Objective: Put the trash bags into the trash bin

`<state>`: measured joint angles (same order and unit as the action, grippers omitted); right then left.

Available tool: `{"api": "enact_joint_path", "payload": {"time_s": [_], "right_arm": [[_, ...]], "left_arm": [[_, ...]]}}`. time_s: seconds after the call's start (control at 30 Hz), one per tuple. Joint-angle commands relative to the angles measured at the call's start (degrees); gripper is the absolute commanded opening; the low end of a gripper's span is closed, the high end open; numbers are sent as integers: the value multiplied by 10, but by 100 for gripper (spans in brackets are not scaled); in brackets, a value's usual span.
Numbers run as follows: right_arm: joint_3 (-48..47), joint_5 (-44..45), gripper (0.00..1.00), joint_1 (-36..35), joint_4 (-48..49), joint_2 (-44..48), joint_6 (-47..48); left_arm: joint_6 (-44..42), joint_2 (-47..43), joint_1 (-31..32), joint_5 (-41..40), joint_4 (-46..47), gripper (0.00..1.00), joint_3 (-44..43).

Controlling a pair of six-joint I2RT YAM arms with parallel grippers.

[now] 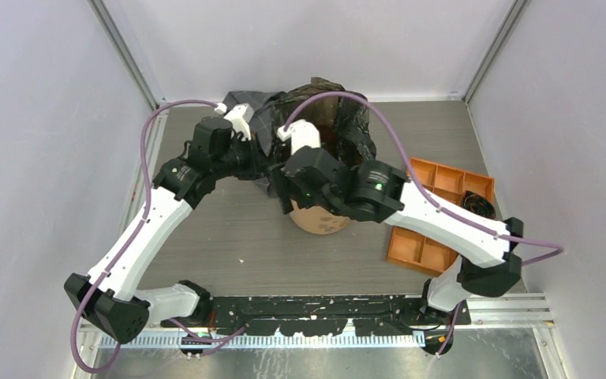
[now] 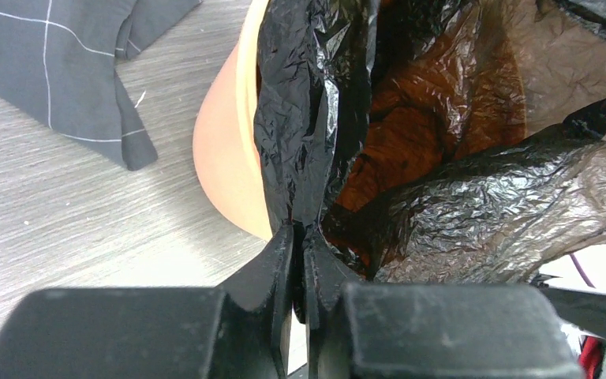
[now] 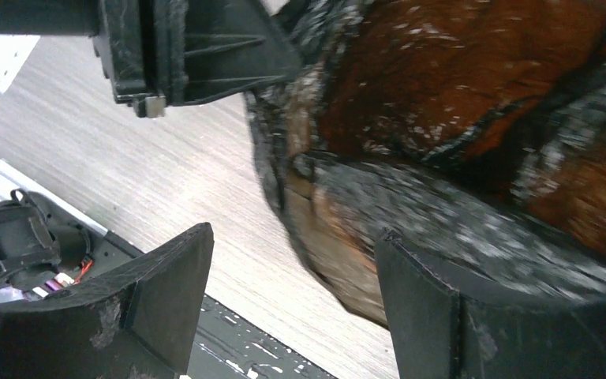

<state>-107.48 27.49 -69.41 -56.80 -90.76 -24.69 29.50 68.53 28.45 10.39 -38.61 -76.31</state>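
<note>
Step in hand, by judgement: seating of the trash bag [image 2: 308, 118] into the trash bin [image 2: 221, 158]; partly done.

Trash bag: draped over the near rim and hanging down inside, with orange visible through the film; more film heaped above the mouth in the top view.

Trash bin: upright on the table [image 1: 229, 229], between the two wrists.

Left gripper [image 2: 300, 260]: pinched closed on a fold of film right at the rim.

Right gripper [image 3: 288, 272]: jaws wide apart, nothing held, just beside the film-covered wall of the bin.

Next move, by estimate: a second hold on the loose film with the free gripper, then a push downward or a pull of the hem over the rim — gently, given thin film likely to tear or slip.

Hard to make out: bin mouth masked by both wrists from above; right wrist view blurred; depth of film inside unknown; number of bags not to be told — one or several.

Nearby: grey checked cloth [image 2: 55, 71]; orange tray [image 1: 405, 254].
</note>
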Motion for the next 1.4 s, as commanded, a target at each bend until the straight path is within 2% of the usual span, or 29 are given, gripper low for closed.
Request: {"api": "enact_joint_path", "payload": {"time_s": [0.0, 0.13, 0.37, 0.57, 0.63, 0.7, 0.83, 0.93, 1.07, 1.17, 1.3, 1.37], "right_arm": [[-30, 93, 79, -2, -50, 70, -31], [-21, 153, 78, -3, -103, 109, -59], [30, 222, 64, -3, -167, 192, -117], [83, 255, 63, -2, -185, 209, -153], [100, 269, 66, 2, -173, 205, -156], [126, 240, 72, 21, -123, 208, -138], [165, 149, 68, 98, -46, 206, -111], [183, 108, 59, 146, 0, 203, -97], [185, 30, 39, 227, 53, 181, -78], [172, -21, 28, 262, 79, 160, -71], [161, -76, 20, 270, 89, 130, -74], [163, -86, 20, 270, 82, 128, -77]], "left_arm": [[3, -20, 2, 16, 42, 10, 17], [7, -23, 2, 21, 54, 10, 27], [11, -23, 2, 30, 58, 10, 23], [12, -24, 2, 32, 59, 10, 18], [12, -23, 2, 33, 58, 10, 15], [11, -21, 2, 33, 58, 10, 13], [7, -17, 2, 30, 51, 9, 2], [4, -14, 2, 24, 49, 9, -3], [3, 0, 2, 25, 48, 9, -15], [2, 8, 2, 24, 48, 10, -24], [-5, 22, 2, 23, 45, 9, -40], [-7, 31, 2, 23, 41, 9, -47]]}}
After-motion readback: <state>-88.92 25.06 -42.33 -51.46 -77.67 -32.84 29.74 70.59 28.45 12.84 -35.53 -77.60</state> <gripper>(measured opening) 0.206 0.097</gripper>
